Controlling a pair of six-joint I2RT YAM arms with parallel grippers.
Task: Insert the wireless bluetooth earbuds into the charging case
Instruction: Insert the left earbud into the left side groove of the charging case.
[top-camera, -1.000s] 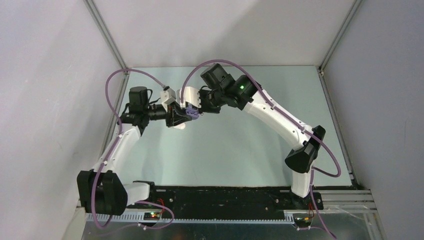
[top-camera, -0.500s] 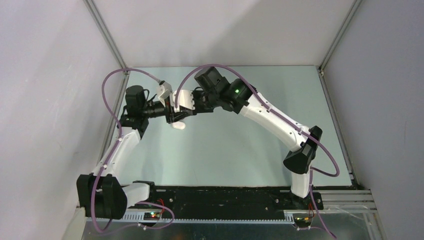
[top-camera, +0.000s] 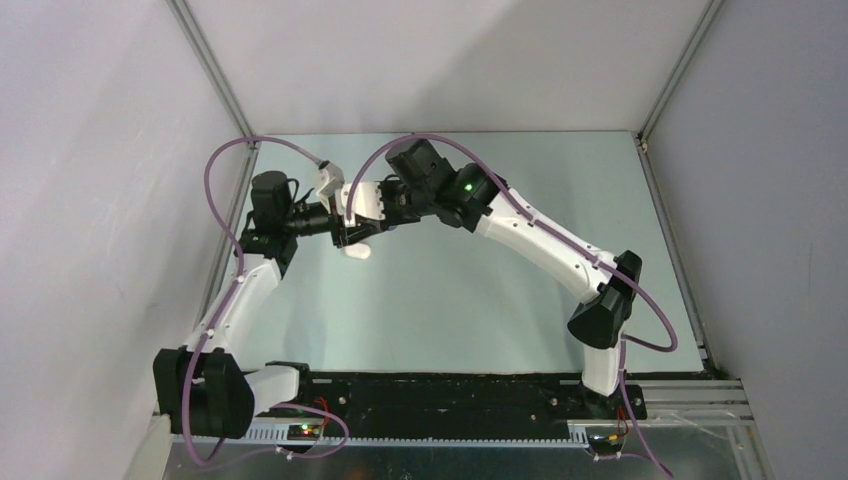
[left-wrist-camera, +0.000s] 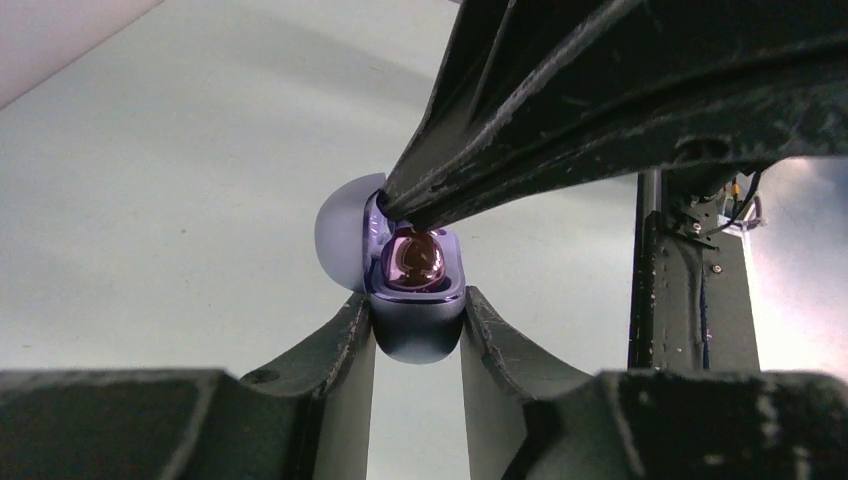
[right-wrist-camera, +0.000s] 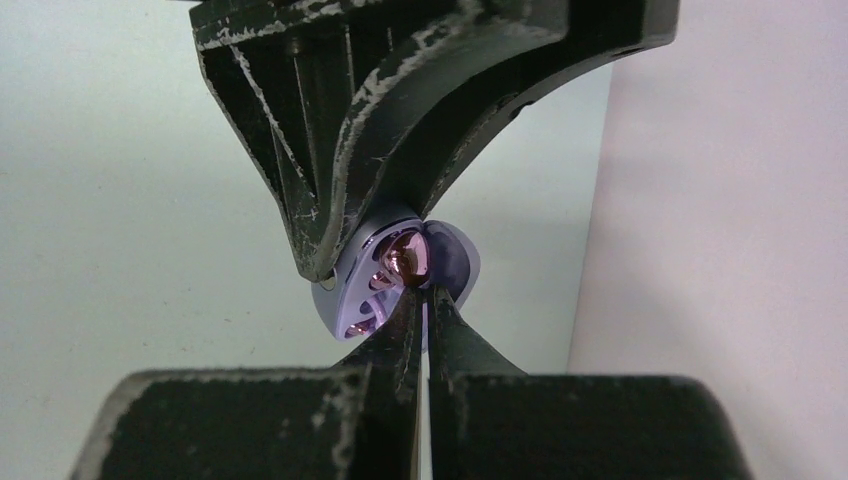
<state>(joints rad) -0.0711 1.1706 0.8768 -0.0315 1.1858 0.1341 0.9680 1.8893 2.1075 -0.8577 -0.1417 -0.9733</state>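
Note:
My left gripper (left-wrist-camera: 415, 345) is shut on the base of a purple charging case (left-wrist-camera: 415, 325), holding it above the table with its lid (left-wrist-camera: 340, 240) open. A glossy purple earbud (left-wrist-camera: 412, 262) sits at the case's socket. My right gripper (right-wrist-camera: 422, 292) is shut, touching this earbud (right-wrist-camera: 405, 255) with its tips, against the open case (right-wrist-camera: 350, 295). A second purple bud shows in the lower socket (right-wrist-camera: 365, 325). In the top view the two grippers meet just left of the middle; the case is hidden there.
A white oval object (top-camera: 355, 251) shows in the top view just below the left gripper. The grey wall (right-wrist-camera: 720, 200) and the left table edge (top-camera: 235, 215) are close by. Purple cables loop over both arms.
My right gripper has moved left and closed in on the left gripper. The purple case, visible between them before, is now covered in the top view.

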